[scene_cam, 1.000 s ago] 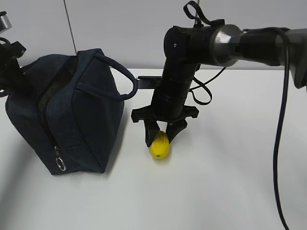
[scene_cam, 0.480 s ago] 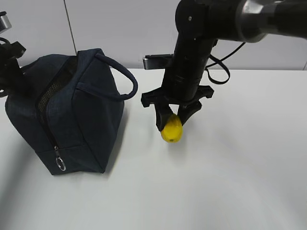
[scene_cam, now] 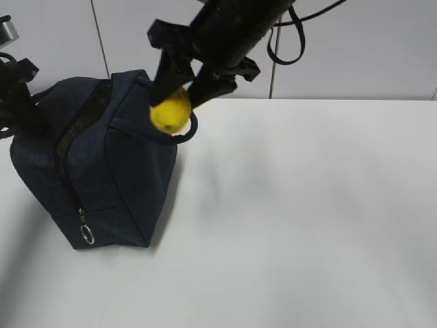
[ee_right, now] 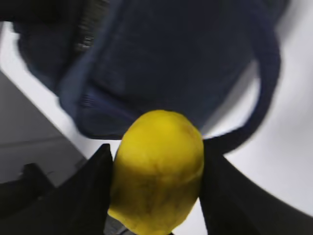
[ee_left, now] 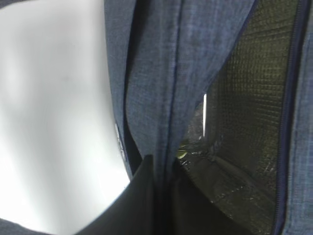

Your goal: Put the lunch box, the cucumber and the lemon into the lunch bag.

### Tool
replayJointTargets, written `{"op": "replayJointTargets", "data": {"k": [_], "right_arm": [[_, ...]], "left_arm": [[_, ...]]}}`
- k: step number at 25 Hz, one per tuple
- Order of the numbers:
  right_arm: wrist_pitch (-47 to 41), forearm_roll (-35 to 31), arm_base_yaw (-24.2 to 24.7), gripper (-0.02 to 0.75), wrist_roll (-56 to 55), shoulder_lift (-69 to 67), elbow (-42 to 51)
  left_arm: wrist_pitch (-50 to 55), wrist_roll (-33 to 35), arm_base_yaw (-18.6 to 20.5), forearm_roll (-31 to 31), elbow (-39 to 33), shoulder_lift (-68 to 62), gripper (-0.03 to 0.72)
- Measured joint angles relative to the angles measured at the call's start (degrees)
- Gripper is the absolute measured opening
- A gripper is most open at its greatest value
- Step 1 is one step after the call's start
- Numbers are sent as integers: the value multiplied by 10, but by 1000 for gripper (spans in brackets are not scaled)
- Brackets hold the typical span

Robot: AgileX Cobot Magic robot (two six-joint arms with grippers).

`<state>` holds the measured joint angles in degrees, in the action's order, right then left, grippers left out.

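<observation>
My right gripper is shut on the yellow lemon and holds it in the air by the near top corner of the navy lunch bag, just above its loop handle. In the right wrist view the lemon fills the gap between the black fingers, with the bag blurred below. My left gripper is shut on the bag's fabric edge beside the open mouth and its dark olive-brown lining. A greenish bit shows inside; I cannot tell what it is. The lunch box and cucumber are out of view.
The bag stands at the left of the white table, its silver ring pull hanging at the near corner. My left arm is at the bag's far left side. A pale wall runs behind the table.
The right gripper has lifted the lemon off the table and carried it up and to the left, to the bag's handle. The left arm and bag have stayed put.
</observation>
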<state>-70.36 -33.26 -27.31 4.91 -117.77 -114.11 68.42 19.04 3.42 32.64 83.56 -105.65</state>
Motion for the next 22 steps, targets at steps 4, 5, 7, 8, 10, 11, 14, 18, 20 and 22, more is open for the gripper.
{"op": "replayJointTargets", "data": {"k": [4,5,7,8,10,11,14,18,20,22], "right_arm": [[23,-99,0,389,45,1,-9],[31,-112,0,389,54,1,-9],[44,-134,0,389,73,1,-9],[53,-137,0,389,81,1,-9],[76,-141,0,388,90,1,-9],[86,-143,0,388,92,1,-9],[113,-156,0,387,96,-9,-9],[135,-183,0,387,99,-40,-10],[147,-186,0,387,99,-52,-10],[158,-187,0,387,99,-59,-10]], "left_arm": [[5,33,-4,57,0,0,-9],[7,42,-4,79,0,0,-9],[10,63,-5,117,0,0,-9],[9,68,-5,132,0,0,-9],[10,76,-5,150,0,0,-9],[10,78,-5,154,0,0,-9],[10,80,-5,160,0,0,-9],[10,80,-5,162,0,0,-9],[10,80,-5,162,0,0,-9],[10,80,-5,163,0,0,-9]]}}
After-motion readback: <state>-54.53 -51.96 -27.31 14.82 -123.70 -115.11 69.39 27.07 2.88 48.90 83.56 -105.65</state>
